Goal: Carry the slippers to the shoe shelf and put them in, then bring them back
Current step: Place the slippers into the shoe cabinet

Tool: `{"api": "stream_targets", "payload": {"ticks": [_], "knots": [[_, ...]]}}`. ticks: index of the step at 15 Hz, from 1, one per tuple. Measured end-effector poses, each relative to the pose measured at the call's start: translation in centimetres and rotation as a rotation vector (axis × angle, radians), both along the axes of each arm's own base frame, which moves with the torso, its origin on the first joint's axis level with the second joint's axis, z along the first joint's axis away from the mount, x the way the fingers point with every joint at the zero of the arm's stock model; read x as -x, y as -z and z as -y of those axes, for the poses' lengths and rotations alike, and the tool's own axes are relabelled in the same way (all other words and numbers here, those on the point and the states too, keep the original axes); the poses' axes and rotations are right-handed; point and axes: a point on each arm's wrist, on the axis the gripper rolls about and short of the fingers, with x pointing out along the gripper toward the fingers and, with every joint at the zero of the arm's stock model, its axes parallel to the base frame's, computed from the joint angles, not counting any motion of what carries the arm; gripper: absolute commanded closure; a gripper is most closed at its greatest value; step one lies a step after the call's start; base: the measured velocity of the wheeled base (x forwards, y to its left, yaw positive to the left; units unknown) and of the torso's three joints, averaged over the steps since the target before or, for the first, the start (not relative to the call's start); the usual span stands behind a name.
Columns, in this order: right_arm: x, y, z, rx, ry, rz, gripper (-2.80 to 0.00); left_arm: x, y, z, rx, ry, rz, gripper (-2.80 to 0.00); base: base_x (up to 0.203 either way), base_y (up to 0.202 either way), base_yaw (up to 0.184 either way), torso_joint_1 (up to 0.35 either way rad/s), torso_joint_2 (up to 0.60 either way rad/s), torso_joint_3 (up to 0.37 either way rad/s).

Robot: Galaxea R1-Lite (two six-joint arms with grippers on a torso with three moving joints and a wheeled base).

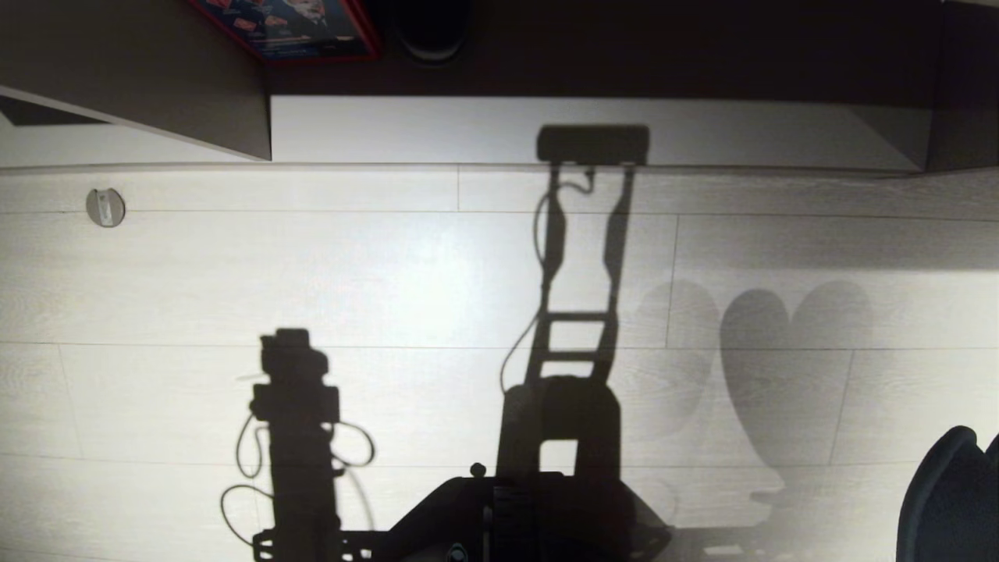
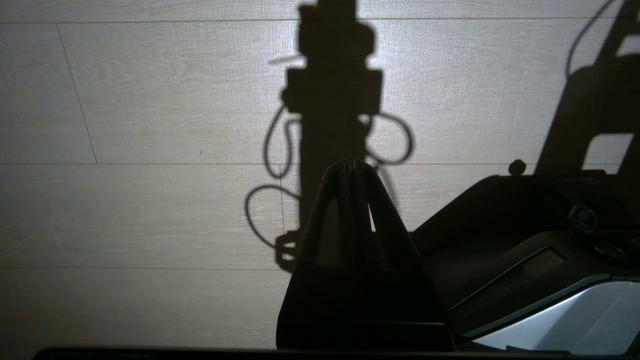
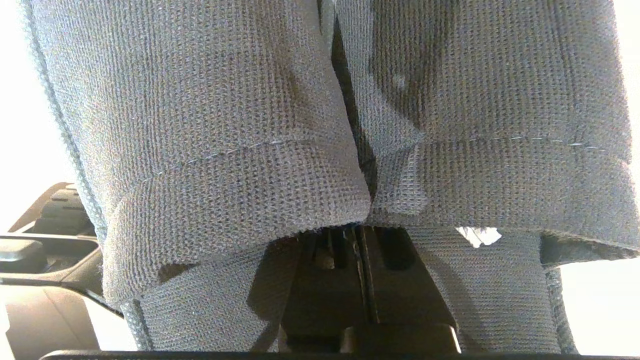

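The slippers (image 3: 210, 150) fill the right wrist view as two dark knit uppers side by side, a small white tag (image 3: 478, 236) showing on one insole. My right gripper (image 3: 357, 232) is shut on the slippers where their inner edges meet; its fingertips are hidden under the fabric. In the head view only a dark edge of the slippers (image 1: 948, 499) shows at the lower right, and their heart-shaped shadow lies on the floor. The shoe shelf (image 1: 468, 129) is ahead, with a light base board and a dark back. My left gripper (image 2: 350, 165) hangs shut and empty over the floor.
Pale wood-plank floor (image 1: 390, 273) lies between me and the shelf. A brown upright panel (image 1: 156, 94) stands at the shelf's left. A red-edged box (image 1: 289, 27) and a dark round thing (image 1: 433, 31) sit inside. A small round stop (image 1: 105, 207) is on the floor.
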Motion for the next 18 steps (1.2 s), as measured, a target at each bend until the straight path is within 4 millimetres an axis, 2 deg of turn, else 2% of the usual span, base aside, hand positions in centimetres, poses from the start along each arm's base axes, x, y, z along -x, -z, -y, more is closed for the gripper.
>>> {"api": "stream_targets", "payload": {"ticks": [6,10,13,15,18], "knots": [[0.1,-0.5,0.0,0.018,0.006,-0.008,0.00,0.0,0.0,0.0,0.000,0.000,0.000,0.00,0.000,0.000,0.000,0.000,0.00,0.000],[0.0,-4.0,0.0,0.023,-0.013,-0.012,0.00,0.0,0.0,0.0,0.000,0.000,0.000,0.00,0.000,0.000,0.000,0.000,0.00,0.000],[-2.4,-7.2,0.0,0.028,-0.020,-0.053,0.00,0.0,0.0,0.0,0.000,0.000,0.000,0.00,0.000,0.000,0.000,0.000,0.00,0.000],[-4.9,-9.1,0.0,0.040,-0.019,-0.082,0.00,0.0,0.0,0.0,0.000,0.000,0.000,0.00,0.000,0.000,0.000,0.000,0.00,0.000],[-8.6,-10.8,-0.1,0.057,-0.020,-0.087,0.00,0.0,0.0,0.0,0.000,0.000,0.000,0.00,0.000,0.000,0.000,0.000,0.00,0.000]]}}
